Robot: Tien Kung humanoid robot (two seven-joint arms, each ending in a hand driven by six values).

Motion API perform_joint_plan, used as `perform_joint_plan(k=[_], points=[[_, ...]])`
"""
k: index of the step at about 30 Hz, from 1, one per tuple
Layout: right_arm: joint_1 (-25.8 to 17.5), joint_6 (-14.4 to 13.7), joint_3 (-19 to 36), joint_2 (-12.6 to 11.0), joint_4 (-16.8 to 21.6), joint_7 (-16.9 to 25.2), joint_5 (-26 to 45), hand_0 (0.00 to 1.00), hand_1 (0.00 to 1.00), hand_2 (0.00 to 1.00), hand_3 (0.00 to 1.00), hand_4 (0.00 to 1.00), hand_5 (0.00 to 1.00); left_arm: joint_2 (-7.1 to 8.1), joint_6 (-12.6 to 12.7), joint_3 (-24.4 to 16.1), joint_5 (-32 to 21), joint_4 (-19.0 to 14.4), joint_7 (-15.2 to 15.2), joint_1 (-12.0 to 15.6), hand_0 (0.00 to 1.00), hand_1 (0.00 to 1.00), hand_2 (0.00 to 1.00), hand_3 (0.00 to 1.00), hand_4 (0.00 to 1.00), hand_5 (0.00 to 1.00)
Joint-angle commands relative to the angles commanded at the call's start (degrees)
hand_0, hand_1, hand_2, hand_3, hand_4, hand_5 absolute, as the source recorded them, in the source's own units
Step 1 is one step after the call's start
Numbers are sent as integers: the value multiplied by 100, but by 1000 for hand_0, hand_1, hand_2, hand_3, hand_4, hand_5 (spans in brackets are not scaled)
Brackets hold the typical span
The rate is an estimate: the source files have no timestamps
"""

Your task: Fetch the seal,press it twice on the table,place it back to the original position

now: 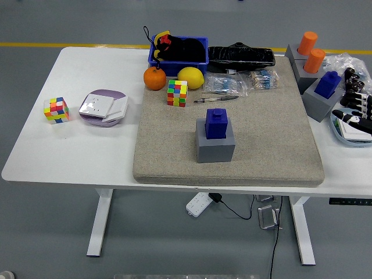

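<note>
Black right hand (357, 104) at table edge, fingers (350, 88) loosely curled, holding nothing

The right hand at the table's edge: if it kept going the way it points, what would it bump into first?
The right hand points leftward in over the table. First in that line is probably the grey block holding a blue seal, close beside it; depth from one view is uncertain.

I see the seal (218, 123), a small dark blue block with a little square knob on top. It stands straight up on a gray block (215, 145), its stand, which is wider than the seal. Both sit near the middle of the tan mat (279, 139) on the white table (87, 148), and nothing is touching the seal.
</note>
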Motion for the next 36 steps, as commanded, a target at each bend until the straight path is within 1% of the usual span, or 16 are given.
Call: perform_joint_plan(k=[10,15,25,29,36], points=[[-105,-35,-4,158,44,14,-22,870,836,825,809,975,337,33,2,45,-6,-8,3,-48,793,744,737,762,625,445],[-96,-38,-56,191,44,19,-40,870,836,825,809,975,337,30,0,85,-20,-13,7,-53,793,744,737,762,625,445],[-87,-55,-178,165,32,20,-35,866,829,819,807,970,335,26,1,143,-29,-21,5,26,793,744,737,762,627,448],[-36,-61,-122,141,58,10,-42,862,825,817,805,965,331,3,-7,209,-68,-12,12,-2,793,745,737,761,626,446],[-72,-82,-17,151,130,-20,-62,860,814,807,803,960,329,-5,0,198,-87,-14,4,-27,794,745,737,761,625,446]])
